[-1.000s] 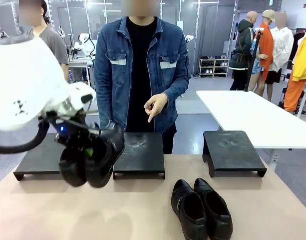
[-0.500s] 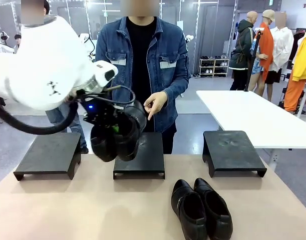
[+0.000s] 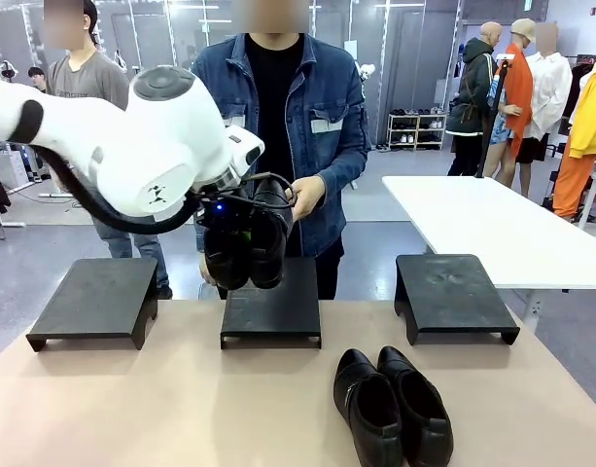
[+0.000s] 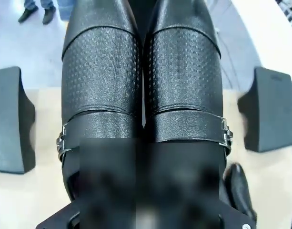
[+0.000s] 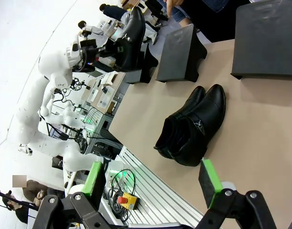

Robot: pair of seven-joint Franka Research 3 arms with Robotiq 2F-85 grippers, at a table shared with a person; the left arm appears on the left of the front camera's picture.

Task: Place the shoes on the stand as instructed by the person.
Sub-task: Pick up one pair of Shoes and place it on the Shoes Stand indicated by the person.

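Note:
My left gripper [image 3: 231, 232] is shut on a pair of glossy black shoes [image 3: 246, 243] and holds them in the air just above the middle stand [image 3: 270, 309]. Up close, that held pair [image 4: 143, 90] shows dotted leather and buckle straps, toes pointing away. A second pair of shoes [image 3: 392, 406] lies on the table in front, right of centre, also seen as the pair [image 5: 193, 125] on the table from the right wrist. My right gripper [image 5: 153, 183] hangs open above the table's near side, nothing between its green pads. The person [image 3: 278, 117] stands behind the middle stand, one hand [image 3: 306, 197] beside the held shoes.
Three low black stands sit in a row: the left stand [image 3: 95, 297], the middle one, and the right stand [image 3: 453, 290]. A white table [image 3: 492, 224] stands at the back right. Another person [image 3: 88, 78] is behind my left arm.
My left arm has swung right and upward with the shoes, from beside the left stand to above the middle stand. The pair on the table has not moved.

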